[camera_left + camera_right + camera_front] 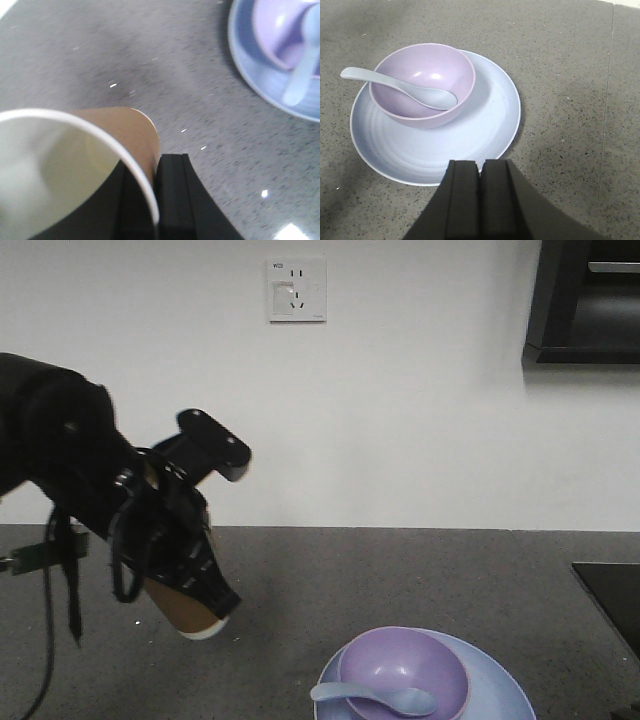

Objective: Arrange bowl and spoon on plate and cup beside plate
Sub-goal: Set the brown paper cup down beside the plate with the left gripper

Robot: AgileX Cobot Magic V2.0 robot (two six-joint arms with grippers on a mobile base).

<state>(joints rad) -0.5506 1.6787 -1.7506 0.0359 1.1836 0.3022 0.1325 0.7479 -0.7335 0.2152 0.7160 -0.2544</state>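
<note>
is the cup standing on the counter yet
No, the cup is held tilted in the left gripper above the counter, left of the plate.

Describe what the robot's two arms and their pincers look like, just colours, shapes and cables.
The left arm is bulky, matte black, with looping black cables and a hanging strap. Its left pincer has black ribbed fingers. The right pincer shows two flat, dark grey-black rectangular fingers side by side; no markings are visible.

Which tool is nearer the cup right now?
Left. The left tool is clamped on the cup, holding it above the counter; the right tool sits shut to the right of the plate.
</note>
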